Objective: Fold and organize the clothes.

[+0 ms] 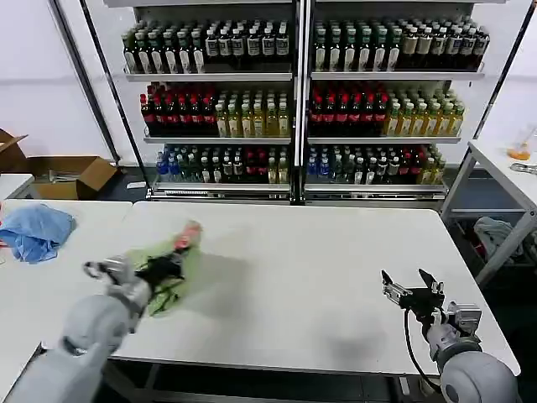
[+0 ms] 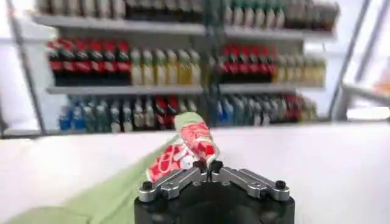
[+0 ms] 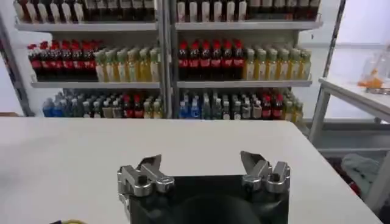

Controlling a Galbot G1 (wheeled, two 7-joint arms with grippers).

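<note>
The left gripper (image 1: 174, 267) is pinching a fold of the light green shirt (image 1: 172, 273), its two fingers (image 2: 183, 176) drawn together on the cloth, as the left wrist view is showing. The left arm (image 1: 92, 327) is reaching forward from the near left corner, its wrist raised over the left part of the white table (image 1: 310, 252). The single shirt is hanging from that gripper, with its red-and-white printed graphic (image 2: 189, 149) standing up just beyond the fingertips.

The right gripper (image 1: 411, 290) is holding nothing, its fingers spread wide apart above bare tabletop near the table's right front corner. The right arm (image 1: 457, 353) is coming up from the lower right, angled toward the middle of the table, well apart from the shirt.

One light blue cloth (image 1: 35, 231) is sitting crumpled on the far left of the table surface. Behind the table, two shelving bays (image 1: 298, 101) are carrying rows of bottles, and an open cardboard box (image 1: 71, 176) is resting on the floor to the left.
</note>
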